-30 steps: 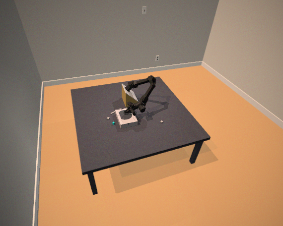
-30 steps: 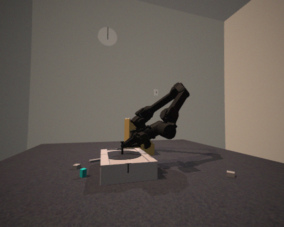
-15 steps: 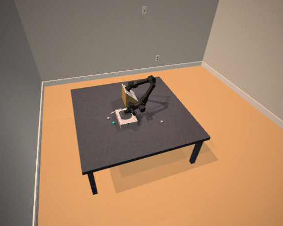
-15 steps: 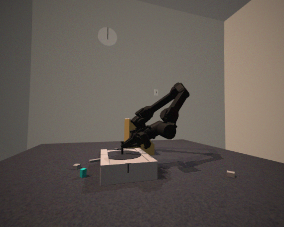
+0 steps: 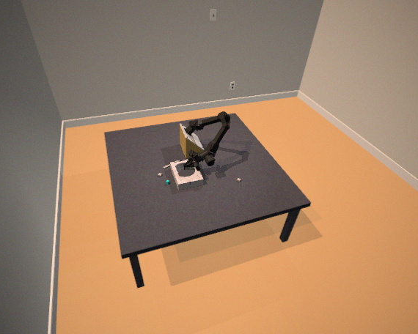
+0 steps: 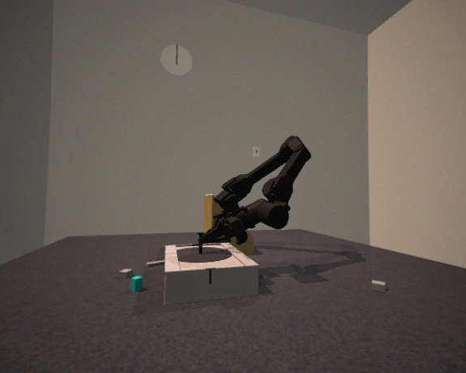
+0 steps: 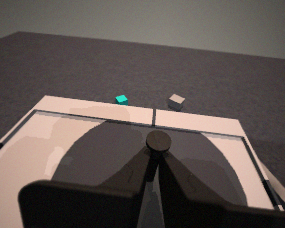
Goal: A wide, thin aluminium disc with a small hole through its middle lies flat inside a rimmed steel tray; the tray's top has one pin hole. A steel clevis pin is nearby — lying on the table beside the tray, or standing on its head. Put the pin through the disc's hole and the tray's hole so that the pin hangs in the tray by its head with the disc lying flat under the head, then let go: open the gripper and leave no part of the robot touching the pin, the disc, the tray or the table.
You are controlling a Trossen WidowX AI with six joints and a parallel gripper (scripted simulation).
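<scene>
Presently: one clevis pin (image 6: 200, 246) (image 7: 158, 142), upright, head up, pinched in the gripper (image 5: 190, 165) (image 6: 203, 241) (image 7: 154, 152) over the disc (image 5: 185, 171) (image 6: 213, 256) (image 7: 92, 150). Item, disc: flat in the tray (image 5: 190, 179) (image 6: 211, 286) (image 7: 225, 126). Picking up, done; outstanding, by my judgement: full insertion (the head stands well above the disc; whether the tip has entered the hole, cannot tell), letting go, backing off.
</scene>
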